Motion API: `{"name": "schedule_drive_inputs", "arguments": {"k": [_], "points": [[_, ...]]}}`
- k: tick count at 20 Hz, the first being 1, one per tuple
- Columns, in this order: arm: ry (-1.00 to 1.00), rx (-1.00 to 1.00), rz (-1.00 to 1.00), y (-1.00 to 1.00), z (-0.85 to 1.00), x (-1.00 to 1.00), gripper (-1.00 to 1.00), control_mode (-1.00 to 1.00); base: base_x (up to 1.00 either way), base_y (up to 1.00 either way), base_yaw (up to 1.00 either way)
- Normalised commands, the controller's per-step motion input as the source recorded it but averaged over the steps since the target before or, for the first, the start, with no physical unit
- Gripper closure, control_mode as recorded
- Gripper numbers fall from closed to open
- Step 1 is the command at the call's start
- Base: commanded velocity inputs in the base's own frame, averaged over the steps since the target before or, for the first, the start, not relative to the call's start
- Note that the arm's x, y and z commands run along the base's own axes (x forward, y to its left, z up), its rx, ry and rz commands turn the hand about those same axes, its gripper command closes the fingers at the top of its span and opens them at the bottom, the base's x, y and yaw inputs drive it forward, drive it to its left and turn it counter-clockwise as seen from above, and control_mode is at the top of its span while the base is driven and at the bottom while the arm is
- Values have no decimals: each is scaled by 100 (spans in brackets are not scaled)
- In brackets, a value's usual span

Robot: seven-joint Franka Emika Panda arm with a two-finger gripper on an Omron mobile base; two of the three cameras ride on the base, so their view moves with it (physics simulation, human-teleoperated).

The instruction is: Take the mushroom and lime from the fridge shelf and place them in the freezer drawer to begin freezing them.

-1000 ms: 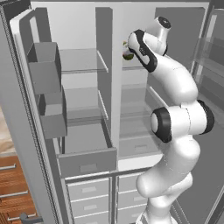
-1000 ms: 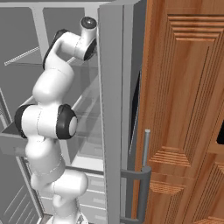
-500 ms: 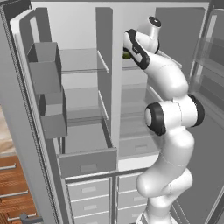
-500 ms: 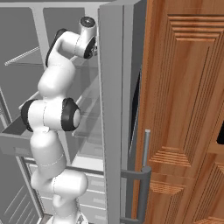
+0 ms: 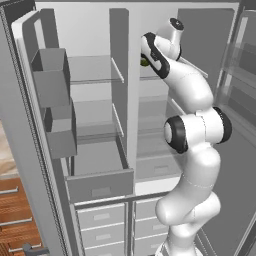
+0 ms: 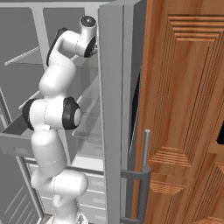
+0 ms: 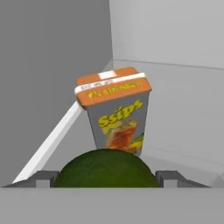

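I have the arm (image 5: 192, 145) raised and extended high into the open fridge, wrist at the level of the upper fridge shelf (image 5: 95, 70).

Claw status: in the hand view, the lime (image 7: 106, 168) sits directly between the two dark fingertips (image 7: 43, 178), one tip at each side of it. The claw (image 7: 106, 179) appears closed on the lime, though the contact points themselves lie at the bottom edge of the view and I cannot confirm them fully. In the left base view, a small patch of dark green (image 5: 144, 61) shows just beside the wrist, at the edge of the upper shelf.

Beyond the lime, further into the compartment, an orange-topped juice carton (image 7: 115, 111) stands upright on the pale shelf floor. A pale rail (image 7: 52, 142) runs along the shelf edge on the left of the hand view.

Freezer drawer (image 5: 99, 175): pulled out, lower left in the left base view, well below the claw. Its flat grey front panel bears a small rectangular recess.

Grey door bins (image 5: 52, 82) hang on the open left door. Pale stacked drawers (image 5: 102, 227) sit below the freezer drawer. In the right base view, a wooden cabinet (image 6: 188, 109) stands to the right of the fridge wall.

I cannot locate the mushroom.
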Motion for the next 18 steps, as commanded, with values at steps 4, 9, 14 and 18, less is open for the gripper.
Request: {"name": "schedule_drive_inputs", "arguments": {"k": [4,9,14,18], "points": [[-11,1,0,-23,-12,-34,100,-100,0,0,0],[-16,2,0,-35,-15,-66,100,-100,0,0,0],[-18,2,-1,-24,0,-99,100,-100,0,0,0],[-15,0,-8,0,13,-100,100,-100,0,0,0]]}}
